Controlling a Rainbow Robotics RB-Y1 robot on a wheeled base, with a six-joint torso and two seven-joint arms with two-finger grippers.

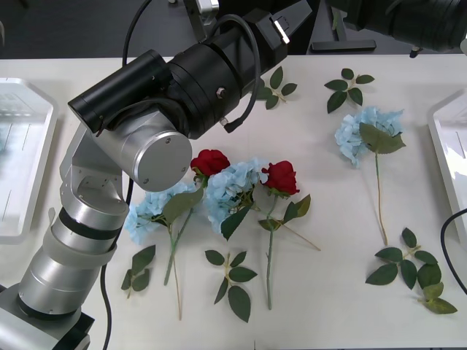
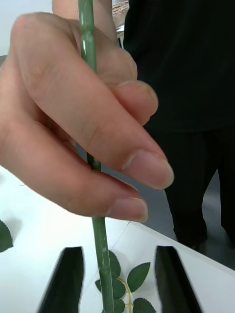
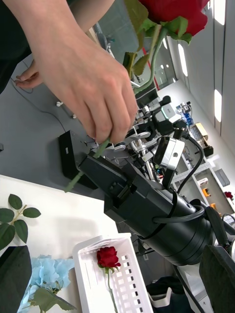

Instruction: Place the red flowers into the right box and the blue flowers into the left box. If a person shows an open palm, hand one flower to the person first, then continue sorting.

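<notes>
A person's hand grips the green stem of a red flower, raised past the table's far edge. That stem runs between the black fingers of my right gripper, which stands open and does not touch it. My left gripper is raised and open, holding nothing. Two red flowers and three blue flowers lie on the table. One red flower lies in the right box. The left box sits at the far left.
Loose green leaf sprigs lie among the flowers. My left arm's elbow hangs over the table's left half. The right box's rim shows at the table's right edge. A dark-clothed person stands behind the table.
</notes>
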